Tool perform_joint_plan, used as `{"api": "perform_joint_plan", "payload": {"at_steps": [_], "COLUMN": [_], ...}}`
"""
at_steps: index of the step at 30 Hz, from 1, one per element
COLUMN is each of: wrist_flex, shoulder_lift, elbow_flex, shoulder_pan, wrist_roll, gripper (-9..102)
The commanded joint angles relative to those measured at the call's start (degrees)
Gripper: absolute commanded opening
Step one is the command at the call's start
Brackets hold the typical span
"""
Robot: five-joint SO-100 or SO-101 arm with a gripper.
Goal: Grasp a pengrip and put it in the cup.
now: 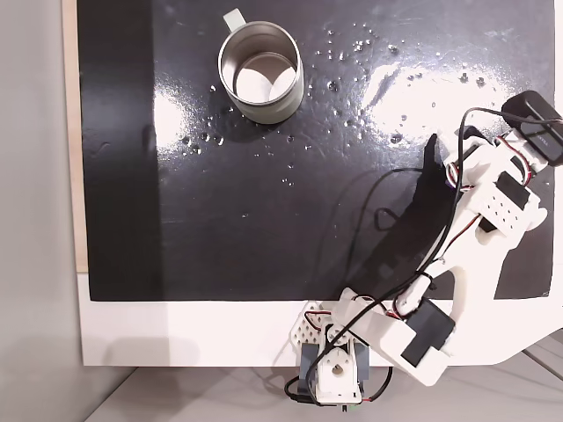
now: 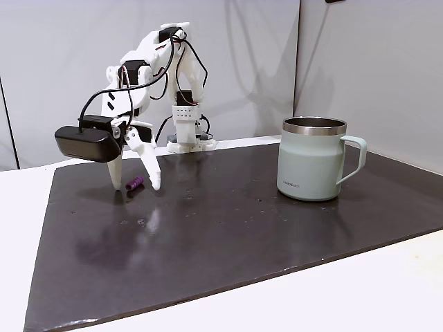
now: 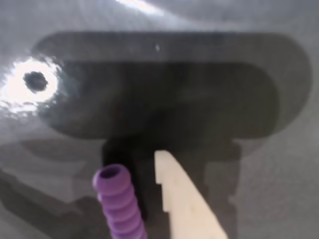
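Mat: a wide black sheet (image 2: 228,228), glossy, flecked with pale specks and glare; everything below is placed from the cup.
Cup: (image 2: 311,159) pale-walled mug with a bright steel rim and a flat handle, upright on the mat; from above (image 1: 260,72) its inside reads as brushed and reflective, and nothing lies in it.
Arm: mine, white printed plastic with black servos and looped cables (image 2: 156,66), standing well apart from the cup, at the far left of the mat in the side-on fixed view.
Gripper: (image 2: 135,181) mine, pointing down at the mat, jaws apart, tips at or just above the surface, with nothing clamped.
Fingers: one cream tapered blade (image 3: 182,199) with a stepped edge, hard and matte.
Pengrip: (image 2: 134,183) tiny purple ribbed tube, soft-looking, hollow at the end (image 3: 119,204), lying flat on the mat between my two fingers, well left of the cup.
Key relation: the tube lies just beside my cream finger, its long axis roughly parallel to that blade, so I judge that closing would pinch it across its ribs.
Contact: whether either finger touches it I cannot tell.
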Motion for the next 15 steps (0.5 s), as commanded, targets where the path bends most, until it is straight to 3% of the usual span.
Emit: {"api": "perform_joint_plan", "payload": {"at_steps": [1, 15], "wrist_flex": [-4.48, -17.40], "shoulder_lift": [6.77, 18.63], "elbow_flex": [5.27, 24.17], "shoulder_pan": [0.62, 0.79], "wrist_roll": [-1.49, -4.48], "gripper": [30, 7]}}
